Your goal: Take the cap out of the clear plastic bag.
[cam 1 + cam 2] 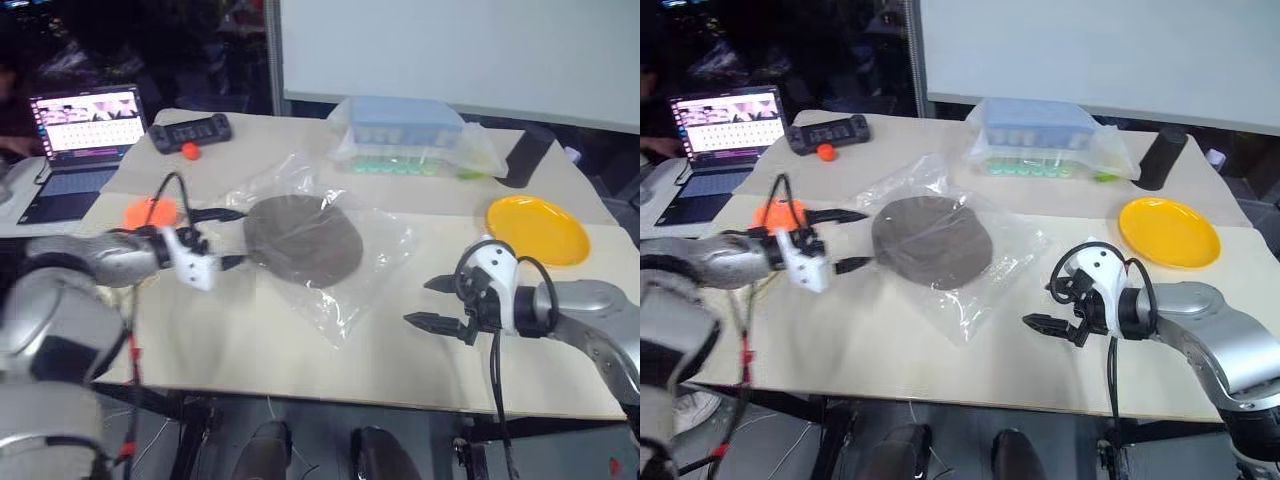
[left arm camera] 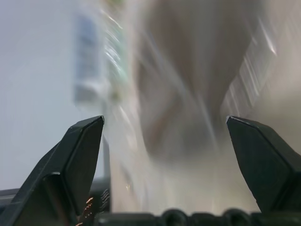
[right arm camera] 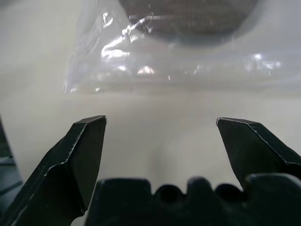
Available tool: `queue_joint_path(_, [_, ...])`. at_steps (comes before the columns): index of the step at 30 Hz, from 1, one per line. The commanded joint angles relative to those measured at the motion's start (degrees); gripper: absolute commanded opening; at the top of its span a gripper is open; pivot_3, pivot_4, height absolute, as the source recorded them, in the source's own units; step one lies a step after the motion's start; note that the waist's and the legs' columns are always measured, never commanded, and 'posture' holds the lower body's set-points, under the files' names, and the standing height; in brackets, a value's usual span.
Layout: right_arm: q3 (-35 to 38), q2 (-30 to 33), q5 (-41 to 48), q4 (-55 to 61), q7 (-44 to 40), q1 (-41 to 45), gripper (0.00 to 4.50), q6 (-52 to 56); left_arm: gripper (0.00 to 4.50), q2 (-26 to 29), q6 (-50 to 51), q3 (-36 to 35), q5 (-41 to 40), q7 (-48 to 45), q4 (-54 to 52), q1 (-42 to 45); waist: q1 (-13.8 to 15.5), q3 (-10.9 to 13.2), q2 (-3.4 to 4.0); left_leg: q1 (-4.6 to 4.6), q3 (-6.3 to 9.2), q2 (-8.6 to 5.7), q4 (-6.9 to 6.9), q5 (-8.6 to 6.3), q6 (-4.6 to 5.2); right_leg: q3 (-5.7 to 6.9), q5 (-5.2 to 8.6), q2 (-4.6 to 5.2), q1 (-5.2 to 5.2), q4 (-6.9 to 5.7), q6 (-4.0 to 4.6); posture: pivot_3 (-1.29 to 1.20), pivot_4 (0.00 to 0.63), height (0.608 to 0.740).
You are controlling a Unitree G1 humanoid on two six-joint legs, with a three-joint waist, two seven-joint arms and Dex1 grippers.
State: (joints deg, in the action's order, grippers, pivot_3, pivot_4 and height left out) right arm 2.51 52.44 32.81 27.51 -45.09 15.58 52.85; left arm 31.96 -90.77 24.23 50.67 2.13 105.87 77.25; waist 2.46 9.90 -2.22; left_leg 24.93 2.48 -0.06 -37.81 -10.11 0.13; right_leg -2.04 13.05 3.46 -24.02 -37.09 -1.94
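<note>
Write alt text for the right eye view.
A dark brown cap lies inside a clear plastic bag on a pale table, between two open grippers: left gripper beside the cap, right gripper off the bag's other side. A yellow plate sits behind.

The pale table [image 1: 300,360] bears the clear plastic bag [image 1: 370,270] and a yellow plate [image 1: 538,228].

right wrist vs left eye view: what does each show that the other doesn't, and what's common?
Right wrist view alone: the near edge of the clear plastic bag up close, with bare table between it and the open right gripper.

Left eye view alone: the open left gripper beside the bag, the yellow plate, the laptop, the blue-lidded box.

Both: the cap lying inside the bag, neither gripper holding anything.
</note>
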Motion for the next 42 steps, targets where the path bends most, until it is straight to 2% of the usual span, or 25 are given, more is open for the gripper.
queue_joint_path(1, [0.7,-2.4,-2.0,-1.2,2.6,0.4,4.50,-2.6,4.48,-8.1,-0.3,-10.1,2.1,-8.2,13.6,8.5,-0.2,0.0,-0.12,0.11,0.00,-0.03,-0.05,0.00,0.00,-0.02,-0.05,0.00,-0.04,0.07,-0.09,0.00,0.150,0.740])
queue_joint_path(7, [1.0,-4.8,-4.8,-3.6,5.5,0.1,4.50,-4.3,4.48,-19.8,15.5,-16.1,-1.5,-18.3,14.1,11.4,-2.1,0.0,-0.11,0.14,-0.09,-0.09,-0.02,-0.05,0.08,-0.23,-0.13,0.05,-0.15,-0.06,-0.19,0.00,0.150,0.740])
queue_joint_path(12, [1.5,-5.7,-6.4,-3.6,6.9,-1.0,4.50,-4.4,4.48,-26.4,23.8,-18.0,-3.0,-23.9,14.1,14.9,-2.6,0.0,-0.12,0.14,-0.07,-0.10,-0.03,-0.05,0.08,-0.24,-0.12,0.04,-0.16,-0.07,-0.20,0.00,0.150,0.740])
queue_joint_path(16, [2.4,-6.2,-7.3,-3.1,8.3,-2.0,4.50,-4.2,4.48,-30.4,32.3,-23.6,-7.0,-29.8,14.1,16.8,-2.8,0.0,-0.11,0.13,-0.06,-0.11,-0.03,-0.05,0.08,-0.25,-0.10,0.04,-0.13,-0.06,-0.24,0.00,0.150,0.740])
queue_joint_path(20, [3.1,-6.3,-7.2,-2.3,8.7,-2.9,4.50,-3.9,4.48,-30.8,38.1,-29.8,-10.8,-34.9,14.1,18.4,-3.2,0.0,-0.11,0.13,-0.06,-0.10,-0.02,-0.06,0.09,-0.25,-0.11,0.04,-0.15,-0.07,-0.22,0.00,0.150,0.740])
queue_joint_path(22, [3.3,-6.3,-7.3,-2.2,9.0,-3.2,4.50,-4.0,4.48,-29.9,47.0,-36.3,-16.7,-37.7,14.1,19.5,-3.3,0.0,-0.11,0.13,-0.06,-0.10,-0.03,-0.06,0.09,-0.26,-0.11,0.04,-0.15,-0.08,-0.22,0.00,0.150,0.740])
queue_joint_path(23, [3.3,-6.4,-7.3,-2.2,9.1,-3.2,4.50,-4.0,4.48,-28.7,52.2,-39.2,-20.3,-37.4,14.1,20.1,-3.4,0.0,-0.11,0.13,-0.05,-0.11,-0.03,-0.05,0.09,-0.27,-0.11,0.04,-0.16,-0.09,-0.22,0.00,0.150,0.740])
queue_joint_path(25, [3.3,-6.5,-7.4,-2.3,9.2,-3.1,4.50,-4.1,4.48,-22.9,64.0,-43.2,-29.2,-31.6,14.1,21.5,-3.7,0.0,-0.11,0.07,-0.05,-0.10,-0.03,-0.05,0.09,-0.27,-0.04,0.03,-0.13,-0.09,-0.34,0.00,0.150,0.740])
queue_joint_path(28, [3.1,-6.7,-7.6,-2.9,9.3,-2.6,4.50,-4.5,4.48,-12.9,81.0,-48.9,-40.7,-24.7,2.0,18.0,-5.8,0.0,-0.09,-0.11,-0.03,-0.02,0.04,-0.06,0.09,-0.38,0.11,-0.03,-0.15,-0.26,-0.60,0.00,0.150,0.740])
queue_joint_path(30, [3.0,-6.9,-7.7,-3.1,9.2,-2.3,4.50,-4.5,4.48,-10.8,88.5,-52.4,-46.4,-25.0,-3.6,16.6,-6.3,0.0,-0.09,-0.33,-0.02,-0.02,0.15,-0.06,0.08,-0.44,0.17,-0.03,-0.16,-0.53,-0.63,0.00,0.150,0.740])
queue_joint_path(34, [1.5,-7.4,-8.5,-4.7,8.5,-0.2,4.50,-5.4,4.48,-5.5,99.0,-55.7,-55.0,-30.5,-18.8,9.9,-5.1,0.0,-0.07,-0.43,0.00,-0.03,0.16,-0.05,0.06,-0.38,0.18,-0.02,-0.07,-0.56,-0.59,0.00,0.150,0.740])
queue_joint_path(39, [0.1,-8.1,-9.4,-6.6,8.2,2.1,4.50,-6.5,4.48,-5.5,111.1,-57.3,-63.8,-32.3,-39.1,-0.8,-4.2,0.1,-0.08,-0.32,0.01,-0.03,0.09,-0.04,0.05,-0.37,-0.03,-0.01,-0.15,-0.57,-0.22,0.00,0.150,0.740])
queue_joint_path(42, [-0.4,-8.4,-10.1,-7.5,8.0,2.9,4.50,-7.2,4.48,-8.3,117.8,-56.7,-67.6,-29.5,-60.1,-13.0,-4.4,0.0,-0.07,-0.30,0.00,-0.02,0.09,-0.04,0.05,-0.45,-0.06,0.01,-0.17,-0.58,-0.18,0.00,0.150,0.740])
